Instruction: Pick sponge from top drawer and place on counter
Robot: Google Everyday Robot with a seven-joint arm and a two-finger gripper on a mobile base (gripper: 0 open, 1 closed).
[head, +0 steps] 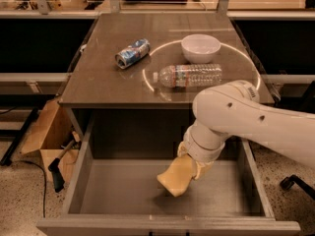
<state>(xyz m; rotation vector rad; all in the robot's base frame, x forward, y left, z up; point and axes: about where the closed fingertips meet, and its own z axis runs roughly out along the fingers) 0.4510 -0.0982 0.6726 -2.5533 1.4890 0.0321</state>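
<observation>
The pale yellow sponge point(175, 177) hangs tilted in the open top drawer point(118, 193), right of its middle, with a shadow beneath it on the grey bottom. My gripper point(193, 162) reaches down into the drawer from the right on the big white arm point(246, 119). It is shut on the sponge's upper right end, and its cream fingers are partly hidden behind the sponge and wrist. The glossy grey-brown counter point(98, 80) lies above the drawer, marked with a thin white circle point(147, 65).
On the counter a crushed can point(132, 53) lies left of centre, a white bowl point(200, 48) stands inside the circle, and a clear plastic bottle point(189, 75) lies on its side near the front edge. A cardboard box point(42, 136) sits on the floor at the left.
</observation>
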